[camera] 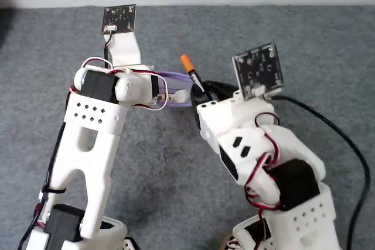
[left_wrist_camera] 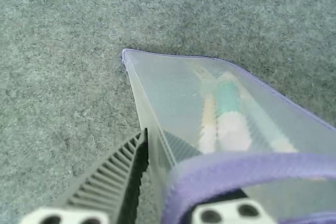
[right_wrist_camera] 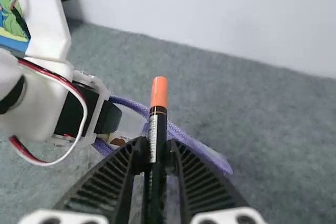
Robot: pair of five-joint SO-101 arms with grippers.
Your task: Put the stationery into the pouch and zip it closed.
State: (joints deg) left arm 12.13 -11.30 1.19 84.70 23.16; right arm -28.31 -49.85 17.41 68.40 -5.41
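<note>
Grey felt-like surface: takes up nearly all of the high view, below a pale wall strip along the top edge.

White left arm: enters at lower left of the frame and ends just left of centre. White right arm: enters at lower right and ends just right of centre.

Translucent flat pouch with purple zip edging: just above centre of the high view, between the two arm ends. The left hand is clenched on its wall close to the purple rim, with one ribbed black finger pressed against the outside.

Black marker with orange cap: grasped in the right hand, both ribbed fingers tight on the barrel. The cap end points to the upper left of the high view, over the pouch's purple rim. The marker is outside the pouch.

Green-and-pale pen-like items: lie inside the pouch, seen through its wall. They are too blurred to count.
</note>
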